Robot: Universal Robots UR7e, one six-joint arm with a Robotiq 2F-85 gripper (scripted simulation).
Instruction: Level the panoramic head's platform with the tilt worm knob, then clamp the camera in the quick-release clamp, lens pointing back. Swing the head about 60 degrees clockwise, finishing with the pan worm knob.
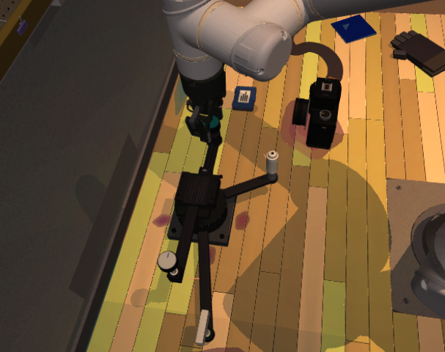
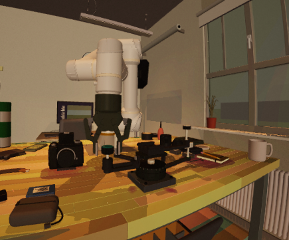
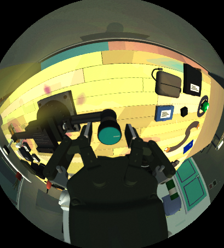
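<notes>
The panoramic head (image 1: pixel 200 206) (image 2: pixel 151 170) (image 3: pixel 52 119) sits on a square black base on the wooden bench, with several arms reaching out from it. A teal-capped knob (image 1: pixel 213 123) (image 2: pixel 107 148) (image 3: pixel 109 133) stands at the end of one arm, and my gripper (image 1: pixel 204 127) (image 2: pixel 107 146) (image 3: pixel 108 131) hangs open around it, holding nothing. A white dial knob (image 1: pixel 167 260), a grey cylindrical knob (image 1: pixel 271 160) and a pale lever (image 1: pixel 202 326) end the other arms. The black camera (image 1: pixel 321 113) (image 2: pixel 66 153) lies apart on the bench.
The robot's base plate (image 1: pixel 423 242) sits at the right edge of the side view. A blue card (image 1: pixel 245 98) (image 3: pixel 164 113) lies near the gripper. A curved strap (image 1: pixel 326 57) (image 3: pixel 186 134), a pouch (image 2: pixel 34 210) (image 3: pixel 168 83), gloves (image 1: pixel 423 52) and a mug (image 2: pixel 259 150) lie around.
</notes>
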